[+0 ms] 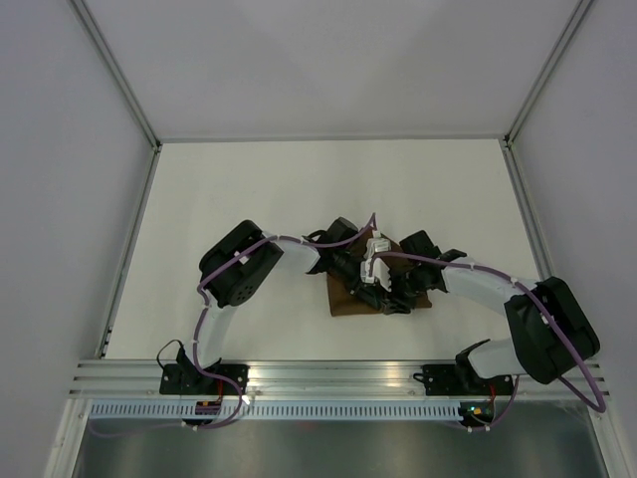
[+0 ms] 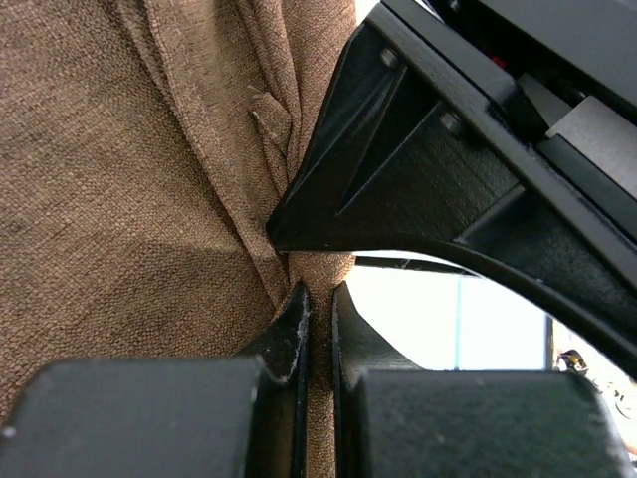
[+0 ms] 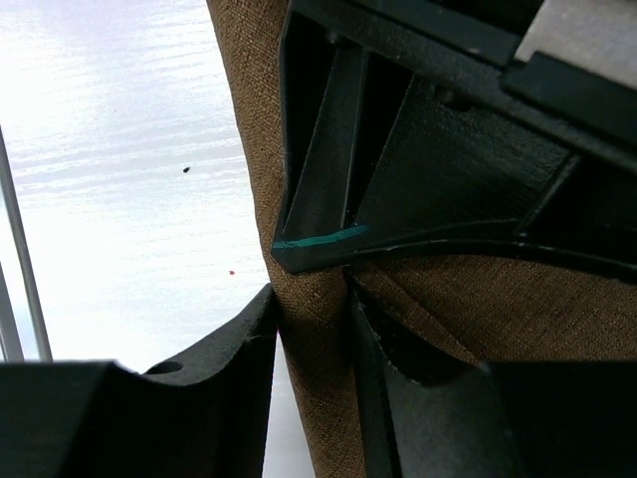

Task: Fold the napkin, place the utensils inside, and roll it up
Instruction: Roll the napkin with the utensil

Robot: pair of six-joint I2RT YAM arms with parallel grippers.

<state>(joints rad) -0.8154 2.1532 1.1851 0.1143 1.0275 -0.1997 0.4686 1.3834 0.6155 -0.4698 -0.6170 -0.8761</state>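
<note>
Since the fold likely needs both edges lifted together, left gripper [image 2: 317, 304] was clamped on a napkin [image 1: 346, 301] pleat; right gripper [image 3: 313, 319] straddled its edge, grip unconfirmed. Cloth sat bunched mid table [image 1: 249, 189]; knife not visible.

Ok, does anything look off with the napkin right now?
The napkin is bunched, not flat: the left wrist view shows creased folds running into where the left fingers pinch it. The right fingers sit either side of the cloth too. No knife shows in any view.
</note>
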